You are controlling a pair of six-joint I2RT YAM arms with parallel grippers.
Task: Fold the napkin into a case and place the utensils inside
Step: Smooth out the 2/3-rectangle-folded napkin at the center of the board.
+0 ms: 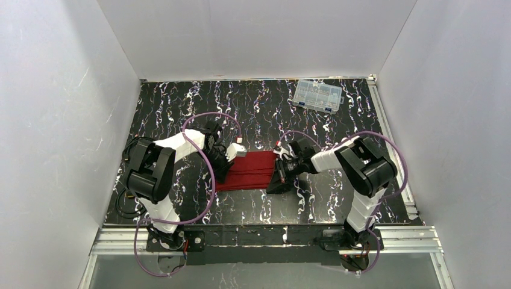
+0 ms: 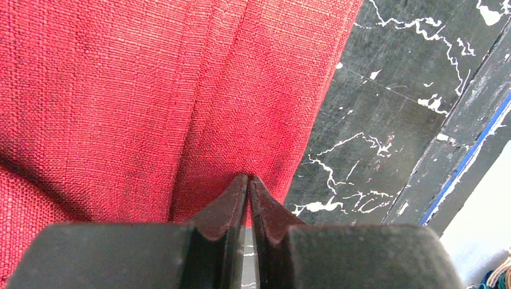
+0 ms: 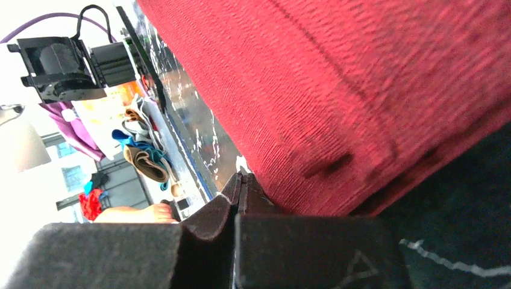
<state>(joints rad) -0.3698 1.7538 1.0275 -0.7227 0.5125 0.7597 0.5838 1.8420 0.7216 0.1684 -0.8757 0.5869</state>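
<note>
**Top view.** The napkin (image 1: pixel 253 170), folded to a red oblong, lies mid-frame on the table (image 1: pixel 181 102). Your left gripper (image 1: pixel 223 168) and right gripper (image 1: pixel 279 174) take its opposite ends, presumably so the next fold travels evenly.

**Left wrist.** The jaws are clenched on the cloth's edge at lower centre, and the creases run down to the left of them.

**Right wrist.** The jaws are closed and apparently pinch the blurred cloth's lower edge.

No writing can be read in any view.
The only sign is a small triangle outline (image 3: pixel 357 269), raised on the black body of the right gripper (image 3: pixel 241 180). Any label on the clear box (image 1: pixel 316 95) is too small to read.
</note>
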